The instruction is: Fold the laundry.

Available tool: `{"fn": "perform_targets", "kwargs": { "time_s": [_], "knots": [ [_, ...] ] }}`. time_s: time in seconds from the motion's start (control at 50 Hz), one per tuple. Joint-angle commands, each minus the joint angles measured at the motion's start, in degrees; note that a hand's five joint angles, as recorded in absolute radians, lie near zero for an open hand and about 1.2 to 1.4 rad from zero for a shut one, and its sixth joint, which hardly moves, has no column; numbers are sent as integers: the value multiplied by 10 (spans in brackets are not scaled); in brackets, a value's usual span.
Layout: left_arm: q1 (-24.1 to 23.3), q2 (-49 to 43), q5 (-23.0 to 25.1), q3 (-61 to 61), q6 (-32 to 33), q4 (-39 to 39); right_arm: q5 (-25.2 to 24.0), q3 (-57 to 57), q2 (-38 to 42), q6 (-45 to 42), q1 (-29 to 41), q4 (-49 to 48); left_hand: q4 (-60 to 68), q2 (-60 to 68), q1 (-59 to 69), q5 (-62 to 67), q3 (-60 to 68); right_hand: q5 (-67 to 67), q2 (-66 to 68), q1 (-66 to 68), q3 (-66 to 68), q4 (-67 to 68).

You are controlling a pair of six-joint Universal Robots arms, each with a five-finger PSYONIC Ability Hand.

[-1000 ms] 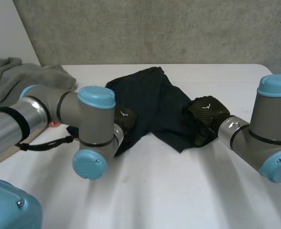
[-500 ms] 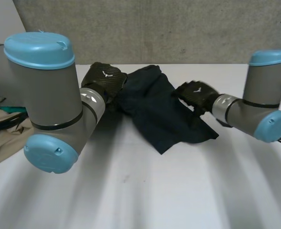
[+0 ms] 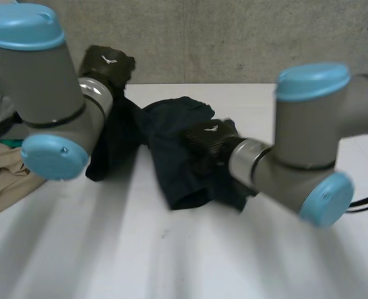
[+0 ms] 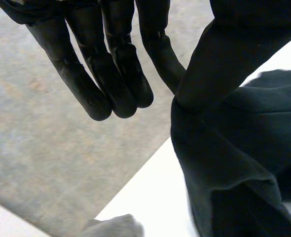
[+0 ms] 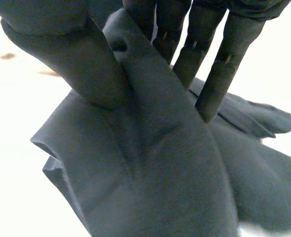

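Lifting one edge of the cloth (image 3: 171, 124), the left hand (image 3: 109, 65) now sits higher over the far edge of the tabletop (image 3: 171, 261) than half a second ago. A dark drape hangs from it down to the tabletop. Its thumb (image 4: 209, 54) and nearest finger pinch that edge (the thumb itself partly hides the grip), while the other fingers (image 4: 116, 84) are straight and pressed side by side. The right hand (image 3: 209, 138) has crossed from the tabletop's right side to its middle, dragging the cloth's right part along, so the cloth is bunched narrower than before. A raised fold is pinched between that hand's thumb (image 5: 61, 44) and its slightly spread fingers (image 5: 214, 79). The rest of the cloth lies crumpled on the mid-tabletop, toward the far edge. A beige garment (image 3: 3, 180) lies at the tabletop's left edge.
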Motion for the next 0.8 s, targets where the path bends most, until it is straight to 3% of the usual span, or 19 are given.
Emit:
{"fn": "perform_targets", "kwargs": {
  "time_s": [0.02,0.04,0.08,0.1,0.12,0.16,0.18,0.26,0.4,0.5,0.64,0.8],
  "knots": [
    [58,-34,16,45,24,7,76,-31,58,131,121,-99,114,116,134,134,119,116,128,155,123,117],
    [67,-39,16,48,25,8,70,-67,95,130,139,-108,114,116,134,134,119,112,124,151,120,114],
    [77,-44,18,51,27,8,66,-108,134,118,149,-98,114,116,134,134,119,-50,-38,-11,-43,-48],
    [80,-46,19,51,27,8,65,-128,151,109,154,-85,114,116,134,134,119,-154,-142,-115,-147,-153],
    [87,-49,18,50,26,7,67,-167,178,88,156,-46,114,116,134,134,119,-407,-395,-368,-399,-405],
    [92,-47,18,46,25,5,74,-198,186,69,156,2,63,64,82,83,68,-584,-572,-545,-577,-583],
    [95,-43,16,39,22,4,80,-209,185,59,156,25,-139,-138,-120,-119,-134,-584,-572,-545,-577,-583],
    [99,-9,12,0,12,7,93,-212,150,33,130,108,-586,-584,-566,-566,-581,-584,-572,-545,-577,-583],
    [92,72,17,-77,7,16,66,-113,6,-20,40,103,-586,-584,-566,-566,-581,-584,-572,-545,-577,-583],
    [66,144,30,-173,3,8,8,-45,-57,-125,-27,98,-586,-584,-566,-566,-581,-584,-572,-545,-577,-583],
    [-8,196,22,-315,-32,3,-36,0,-43,-279,-86,80,-565,-564,-546,-545,-560,-574,-562,-535,-567,-573],
    [-80,138,-7,-392,-105,13,-82,14,39,-367,-107,11,-565,-564,-546,-545,-560,-529,-517,-490,-521,-527]
  ]
}}
